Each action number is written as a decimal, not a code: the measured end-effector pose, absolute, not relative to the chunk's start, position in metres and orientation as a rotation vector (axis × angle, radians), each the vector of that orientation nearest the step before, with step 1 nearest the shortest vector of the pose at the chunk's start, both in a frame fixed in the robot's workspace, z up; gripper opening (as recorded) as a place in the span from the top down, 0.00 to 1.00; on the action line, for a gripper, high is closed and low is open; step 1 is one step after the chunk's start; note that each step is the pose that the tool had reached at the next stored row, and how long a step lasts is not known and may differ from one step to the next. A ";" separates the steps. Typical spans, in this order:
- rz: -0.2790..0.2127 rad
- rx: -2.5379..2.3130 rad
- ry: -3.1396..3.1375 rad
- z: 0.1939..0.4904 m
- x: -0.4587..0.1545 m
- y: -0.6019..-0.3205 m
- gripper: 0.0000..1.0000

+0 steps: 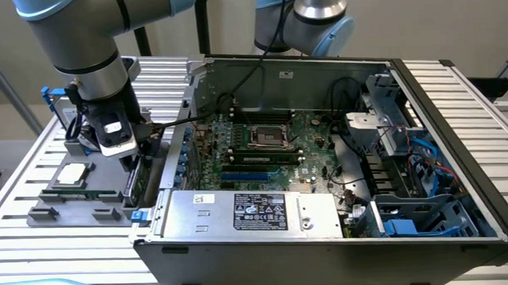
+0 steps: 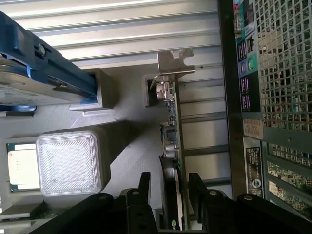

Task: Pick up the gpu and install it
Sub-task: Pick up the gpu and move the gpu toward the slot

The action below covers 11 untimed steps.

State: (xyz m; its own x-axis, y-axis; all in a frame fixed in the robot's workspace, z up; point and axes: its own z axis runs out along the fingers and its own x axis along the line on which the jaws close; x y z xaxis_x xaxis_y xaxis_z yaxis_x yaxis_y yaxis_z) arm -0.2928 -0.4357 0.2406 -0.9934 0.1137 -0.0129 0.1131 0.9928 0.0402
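Note:
The gpu stands on its long edge in a slot of the grey parts holder, beside the computer case. I see its green board edge from above, with the silver bracket at the far end. My gripper is lowered over the near end of the card, one black finger on each side of it. Narrow gaps still show between the fingers and the card, so the gripper is open around it. In the exterior view the gripper hangs over the gpu at the holder's edge nearest the case.
The holder also carries a silver hard drive in a blue frame, a processor chip and a green memory stick. The open case, with its motherboard, stands close to the exterior view's right of the gpu. A second arm stands behind the case.

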 end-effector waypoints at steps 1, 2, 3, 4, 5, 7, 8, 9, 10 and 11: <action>0.062 0.178 3.121 0.241 -0.292 -0.436 0.55; 0.062 0.177 3.121 0.241 -0.292 -0.436 0.55; 0.062 0.178 3.121 0.240 -0.292 -0.436 0.55; 0.062 0.178 3.121 0.240 -0.292 -0.436 0.55; 0.062 0.178 3.121 0.240 -0.292 -0.436 0.55; 0.062 0.178 3.121 0.240 -0.292 -0.436 0.55; 0.062 0.178 3.121 0.240 -0.291 -0.436 0.55; 0.062 0.178 3.121 0.240 -0.291 -0.436 0.57; 0.062 0.178 3.121 0.240 -0.291 -0.436 0.57; 0.062 0.178 3.121 0.240 -0.291 -0.436 0.57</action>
